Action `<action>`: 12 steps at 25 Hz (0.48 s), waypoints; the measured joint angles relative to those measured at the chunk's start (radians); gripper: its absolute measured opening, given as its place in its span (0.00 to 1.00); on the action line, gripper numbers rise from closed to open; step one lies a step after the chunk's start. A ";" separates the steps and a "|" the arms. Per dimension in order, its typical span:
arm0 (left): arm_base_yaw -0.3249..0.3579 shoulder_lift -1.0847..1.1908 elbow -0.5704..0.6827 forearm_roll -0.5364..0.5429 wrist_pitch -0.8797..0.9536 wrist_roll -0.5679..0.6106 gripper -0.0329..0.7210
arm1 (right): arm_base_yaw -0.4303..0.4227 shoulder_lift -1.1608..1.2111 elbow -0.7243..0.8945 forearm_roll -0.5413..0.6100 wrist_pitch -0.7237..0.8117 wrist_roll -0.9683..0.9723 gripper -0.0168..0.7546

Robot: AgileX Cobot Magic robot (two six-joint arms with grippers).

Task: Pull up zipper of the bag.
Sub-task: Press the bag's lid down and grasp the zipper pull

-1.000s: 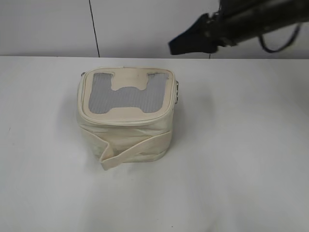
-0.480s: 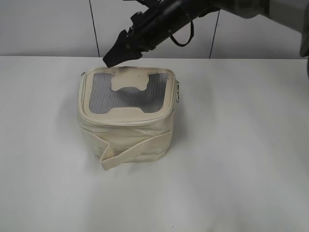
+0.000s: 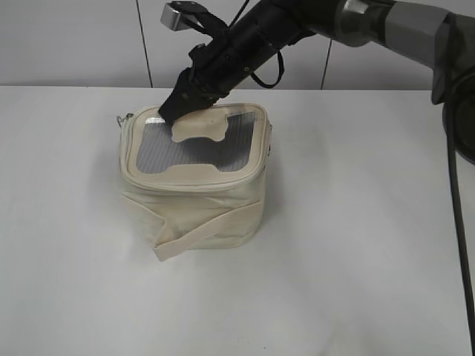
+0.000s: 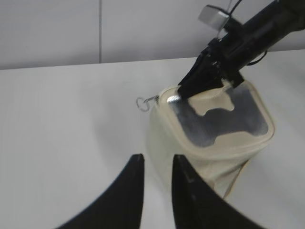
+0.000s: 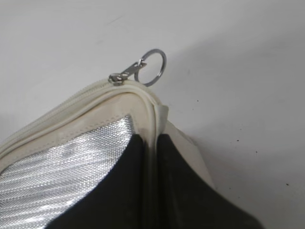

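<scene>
The cream bag (image 3: 194,200) stands on the white table, its grey mesh lid with the H-shaped patch facing up. My right gripper (image 3: 173,108) reaches across onto the lid's back left corner and is shut on the cream lid edge with the zipper track (image 5: 151,125). A silver slider (image 5: 119,76) with its ring pull (image 5: 153,67) sits just ahead of the fingertips, outside the grip; it also shows in the left wrist view (image 4: 143,101). My left gripper (image 4: 157,160) hangs left of the bag (image 4: 209,143), narrowly open and empty, and is out of the exterior view.
The flat cream strap (image 3: 204,231) runs across the bag's front side. A white table (image 3: 371,245) lies all round the bag. A white panelled wall (image 3: 74,44) stands behind it.
My right arm swung from the upper right leftwards and down onto the bag's back left lid corner and closed on its edge. The ring pull there now sticks out.
</scene>
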 joint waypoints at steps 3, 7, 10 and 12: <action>-0.050 0.235 -0.027 -0.059 -0.200 0.071 0.25 | 0.000 0.000 0.000 -0.001 0.000 0.002 0.10; 0.005 0.554 -0.096 -0.199 -0.324 0.268 0.24 | 0.000 0.000 0.000 -0.001 0.001 0.005 0.10; 0.139 0.744 -0.192 -0.519 -0.247 0.629 0.22 | 0.000 0.000 0.000 -0.003 0.001 0.007 0.10; 0.262 0.870 -0.251 -0.867 -0.062 0.939 0.22 | 0.000 0.000 0.000 -0.004 0.001 0.013 0.10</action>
